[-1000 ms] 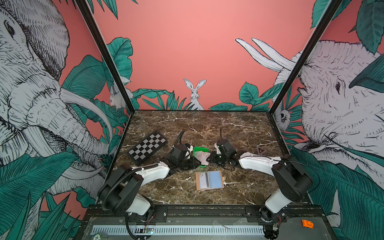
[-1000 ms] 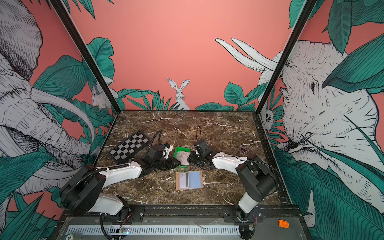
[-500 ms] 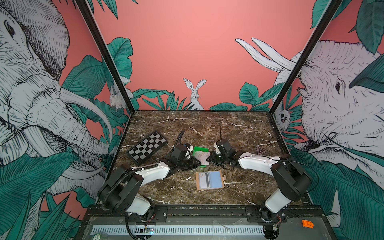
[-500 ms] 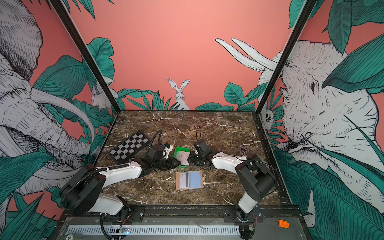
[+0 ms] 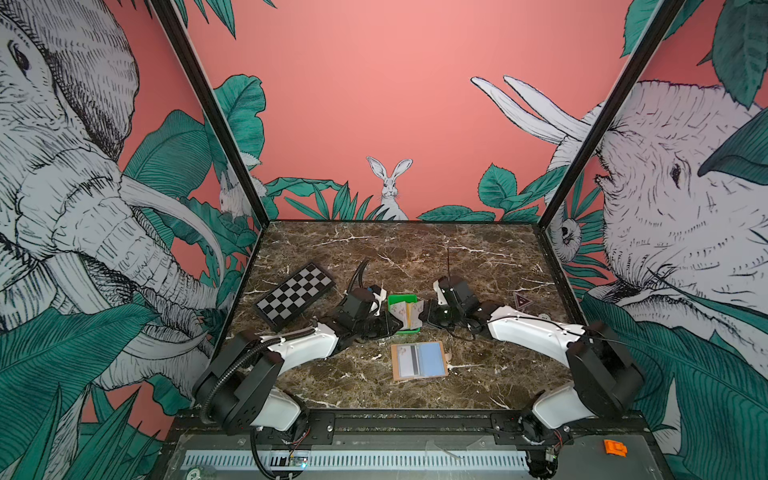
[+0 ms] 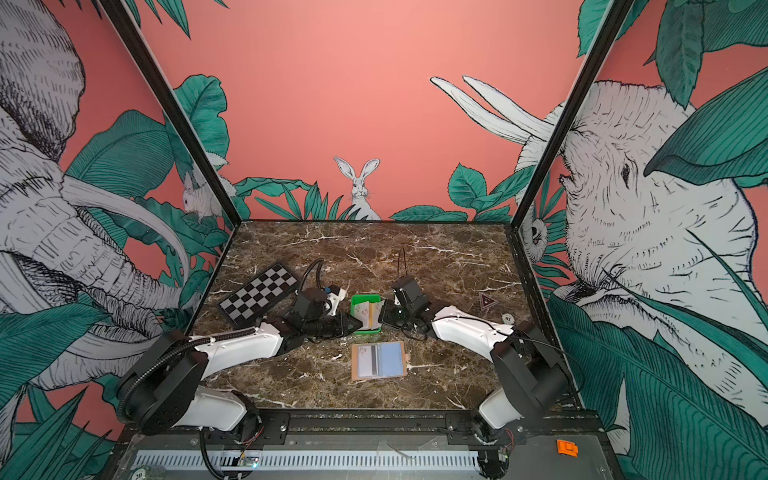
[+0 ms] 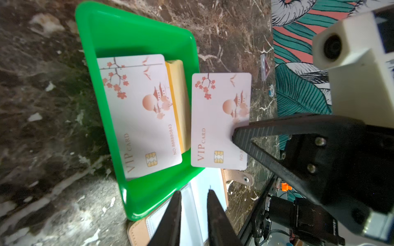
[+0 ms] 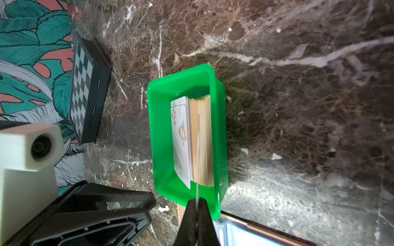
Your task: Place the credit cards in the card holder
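The right hand (image 7: 234,133) pinches one white cherry-blossom plastic card (image 7: 215,119) by its edge, upright, clear of the green plastic tray (image 7: 149,198), probably for sleeving; the left hand (image 7: 193,196) stands narrowly parted, empty.

Glossy green plastic tray (image 7: 136,38), smooth plastic credit cards (image 7: 140,110), leather-like tan card holder (image 5: 419,376), polished marble-look table (image 5: 374,253).

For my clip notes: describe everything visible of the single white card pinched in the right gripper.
The white plastic VIP card is a thin rounded rectangle printed with pink blossoms, a pagoda before a sun, a gold chip and a partly hidden number. The right gripper is shut on one edge, holding it upright clear of the green plastic tray, beside the leaning cards there. In the right wrist view it shows edge-on as a thin pale line rising from the closed fingertips. Nothing else touches it.
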Motion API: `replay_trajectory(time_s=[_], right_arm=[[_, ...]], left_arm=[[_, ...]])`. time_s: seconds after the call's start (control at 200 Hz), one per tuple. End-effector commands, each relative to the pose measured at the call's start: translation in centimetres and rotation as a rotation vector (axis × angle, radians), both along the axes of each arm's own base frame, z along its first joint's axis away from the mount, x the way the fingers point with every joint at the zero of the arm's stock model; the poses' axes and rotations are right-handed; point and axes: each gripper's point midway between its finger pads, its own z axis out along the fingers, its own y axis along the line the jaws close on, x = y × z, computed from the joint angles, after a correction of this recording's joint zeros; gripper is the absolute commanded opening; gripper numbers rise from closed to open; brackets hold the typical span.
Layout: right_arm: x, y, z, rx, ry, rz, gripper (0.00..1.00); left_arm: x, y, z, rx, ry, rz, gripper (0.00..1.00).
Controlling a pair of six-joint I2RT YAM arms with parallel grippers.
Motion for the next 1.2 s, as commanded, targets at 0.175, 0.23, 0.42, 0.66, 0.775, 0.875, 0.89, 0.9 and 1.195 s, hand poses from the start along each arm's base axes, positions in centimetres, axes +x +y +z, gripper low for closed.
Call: replay_trajectory(time_s=[0.175, 0.23, 0.42, 0.66, 0.775, 0.875, 0.89, 0.9, 1.195], right_arm=[[-1.9, -1.7, 3.3, 0.013, -0.131, 0.071, 0.01], [-2.4, -2.1, 3.9, 0.019, -0.157, 0.081, 0.01], [-4.6, -3.8, 5.7, 0.044, -0.230, 0.108, 0.01], [-6.8, -5.9, 6.7, 0.033, -0.302, 0.131, 0.00], [-7.5, -5.8, 7.7, 0.076, -0.332, 0.153, 0.00], [-8.0, -5.4, 8.5, 0.150, -0.368, 0.163, 0.00], [-8.0, -5.4, 8.6, 0.158, -0.371, 0.163, 0.00], [-8.0, -5.4, 8.6, 0.161, -0.374, 0.164, 0.00], [-9.7, -4.3, 10.6, 0.279, -0.396, 0.242, 0.00]], left_arm=[[-1.9, 0.1, 3.8, -0.145, -0.110, -0.053, 0.24], [-2.5, 0.1, 4.1, -0.161, -0.117, -0.065, 0.24], [-3.3, 0.3, 4.7, -0.204, -0.137, -0.072, 0.25], [-4.4, -1.4, 7.0, -0.325, -0.222, -0.161, 0.28], [-5.3, -2.4, 8.0, -0.390, -0.235, -0.249, 0.28], [-5.7, -2.7, 8.7, -0.443, -0.234, -0.280, 0.29], [-5.8, -2.7, 8.8, -0.451, -0.234, -0.282, 0.29], [-5.8, -2.7, 8.9, -0.456, -0.236, -0.282, 0.29], [-6.5, -3.4, 11.1, -0.559, -0.244, -0.345, 0.30]])
